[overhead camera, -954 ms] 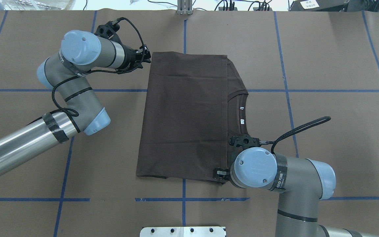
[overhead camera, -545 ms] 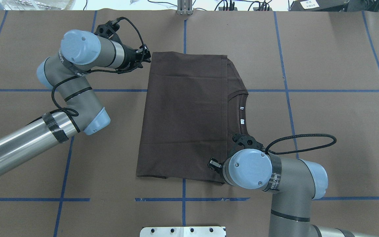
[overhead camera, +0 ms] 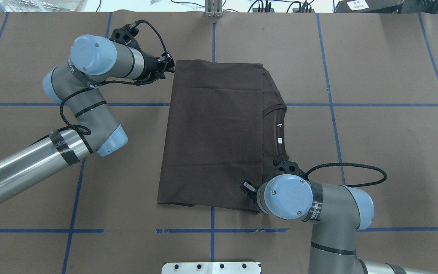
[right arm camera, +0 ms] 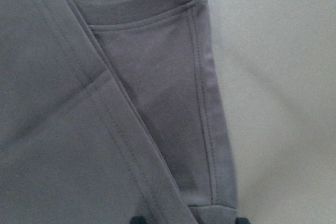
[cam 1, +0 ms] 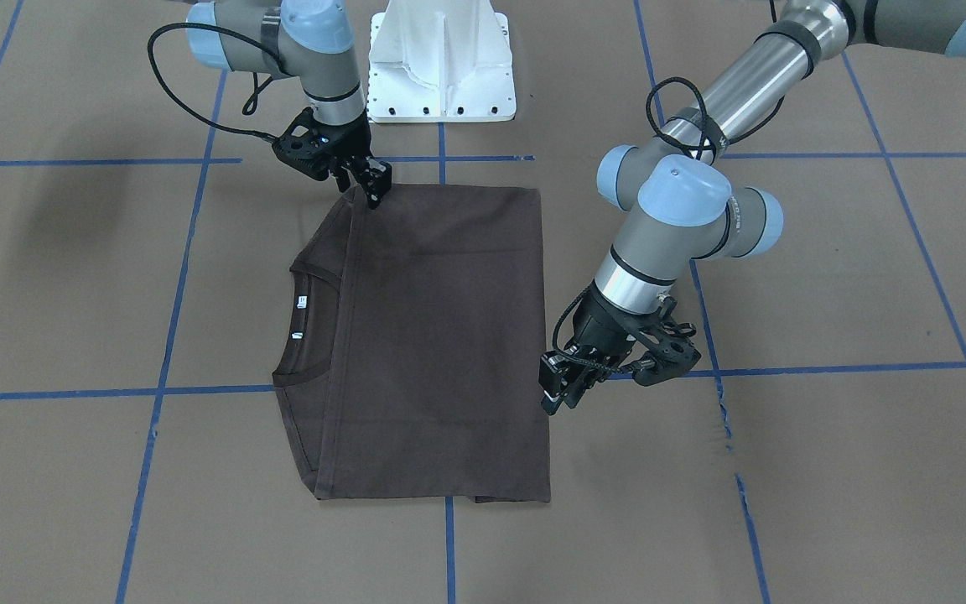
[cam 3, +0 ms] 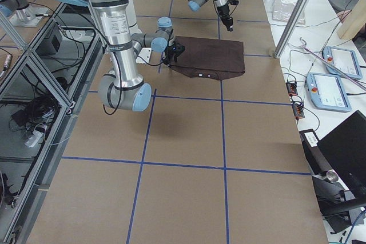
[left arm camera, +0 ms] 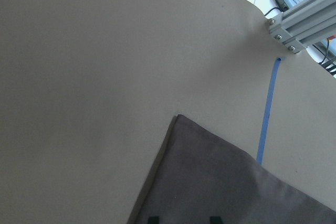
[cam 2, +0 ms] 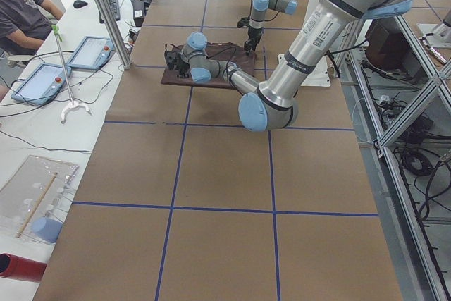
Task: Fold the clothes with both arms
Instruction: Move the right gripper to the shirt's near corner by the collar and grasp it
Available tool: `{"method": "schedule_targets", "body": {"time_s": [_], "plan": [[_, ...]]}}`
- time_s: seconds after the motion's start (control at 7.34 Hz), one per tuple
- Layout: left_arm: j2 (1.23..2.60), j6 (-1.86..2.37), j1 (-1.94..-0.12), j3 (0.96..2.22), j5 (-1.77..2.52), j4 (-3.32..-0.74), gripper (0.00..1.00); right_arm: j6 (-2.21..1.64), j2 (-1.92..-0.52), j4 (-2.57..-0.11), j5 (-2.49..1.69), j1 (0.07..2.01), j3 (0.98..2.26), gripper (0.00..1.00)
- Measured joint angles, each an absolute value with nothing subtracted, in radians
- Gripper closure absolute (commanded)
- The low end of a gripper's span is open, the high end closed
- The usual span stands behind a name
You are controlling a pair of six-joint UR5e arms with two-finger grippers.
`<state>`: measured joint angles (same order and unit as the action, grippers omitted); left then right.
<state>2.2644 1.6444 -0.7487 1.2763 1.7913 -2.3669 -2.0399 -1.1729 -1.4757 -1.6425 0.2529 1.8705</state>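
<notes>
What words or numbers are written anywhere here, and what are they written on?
"EED", then marks I cannot make out: on the black band round the right arm.
White lettering on the dark strap of the left arm: too blurred to read.
Neck tags inside the T-shirt: too small to read.
White sign beyond the table: too small to read.

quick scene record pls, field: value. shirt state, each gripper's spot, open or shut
garment: dark brown short-sleeved T-shirt, folded into a flat rectangle on the brown paper-covered table
collar: ribbed collar exposed on the robot's right side, white neck tags showing
left gripper: open, above the shirt's far left corner
right gripper: open, at the near right corner, fingers apart over the fabric
grasp: none visible
</notes>
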Motion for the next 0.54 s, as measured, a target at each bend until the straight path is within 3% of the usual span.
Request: {"method": "schedule_targets", "body": {"time_s": [0.14,0.27,0.41,0.54], "plan": [[2.264,1.644,-0.749,1.276,1.791,-2.367,0.57,-2.049,-1.174,-1.475,-1.642,0.249,1.870,0.37],[2.264,1.644,-0.749,1.276,1.790,-2.366,0.57,-2.055,-1.176,-1.474,-1.642,0.245,1.871,0.51],[2.264,1.644,-0.749,1.276,1.790,-2.366,0.57,-2.058,-1.177,-1.474,-1.642,0.242,1.872,0.92],[2.264,1.644,-0.749,1.276,1.790,-2.366,0.57,-2.061,-1.178,-1.474,-1.642,0.239,1.874,1.00]]}}
